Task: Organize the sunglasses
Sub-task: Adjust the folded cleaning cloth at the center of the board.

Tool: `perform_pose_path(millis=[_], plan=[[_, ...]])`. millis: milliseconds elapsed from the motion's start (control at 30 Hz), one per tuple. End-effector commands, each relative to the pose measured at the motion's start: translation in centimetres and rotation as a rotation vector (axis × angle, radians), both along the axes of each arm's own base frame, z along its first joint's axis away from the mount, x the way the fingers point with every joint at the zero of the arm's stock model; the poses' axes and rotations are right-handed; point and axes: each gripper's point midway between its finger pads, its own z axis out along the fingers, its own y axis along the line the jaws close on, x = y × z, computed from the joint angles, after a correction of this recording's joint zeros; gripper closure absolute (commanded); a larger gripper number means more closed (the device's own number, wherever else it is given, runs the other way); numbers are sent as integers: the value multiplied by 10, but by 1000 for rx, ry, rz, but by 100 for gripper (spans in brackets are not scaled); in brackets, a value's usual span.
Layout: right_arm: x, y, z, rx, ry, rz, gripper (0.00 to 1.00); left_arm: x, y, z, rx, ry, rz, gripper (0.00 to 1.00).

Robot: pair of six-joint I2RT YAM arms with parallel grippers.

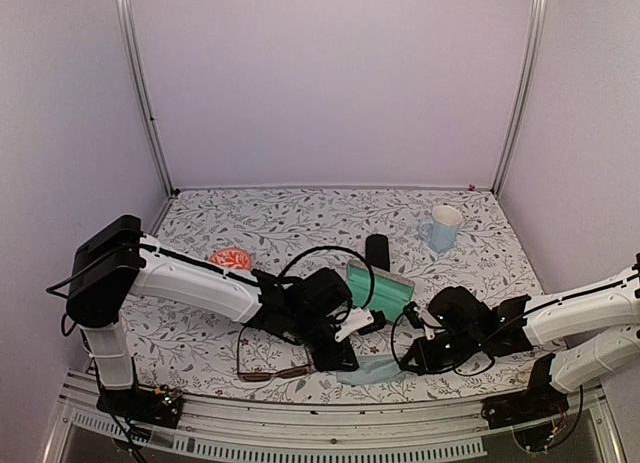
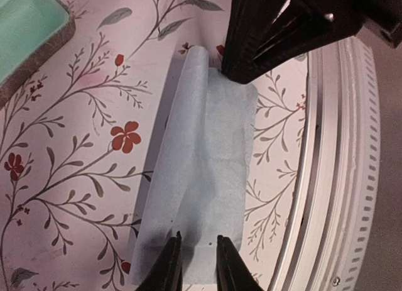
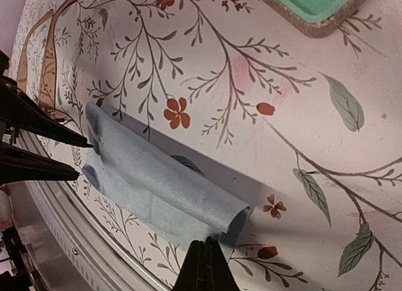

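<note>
The dark brown sunglasses (image 1: 270,369) lie unfolded near the table's front edge and also show in the right wrist view (image 3: 45,71). An orange-red patterned dish lies at the left behind my left arm. A light blue cloth (image 1: 372,371) lies between my grippers, folded over on itself. My left gripper (image 2: 198,253) is open, its tips at one end of the cloth (image 2: 207,159). My right gripper (image 3: 204,256) is shut on the other end of the cloth (image 3: 157,184), where the fold curls up.
An open grey case with a green lining (image 1: 380,288) lies behind the grippers. A black oval case (image 1: 377,251) stands behind it. A light blue mug (image 1: 441,227) is at the back right. The white front rail (image 2: 339,178) runs just beside the cloth.
</note>
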Motion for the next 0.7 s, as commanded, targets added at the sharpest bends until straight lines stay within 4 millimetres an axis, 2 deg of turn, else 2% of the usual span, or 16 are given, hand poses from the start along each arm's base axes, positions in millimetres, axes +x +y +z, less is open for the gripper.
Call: perform_pose_path(millis=[0, 667], plan=[[-1, 4, 9, 22, -3, 1, 100, 3, -1, -3, -11, 2, 7, 79], [-12, -2, 1, 6, 29, -7, 100, 8, 3, -2, -9, -5, 24, 79]])
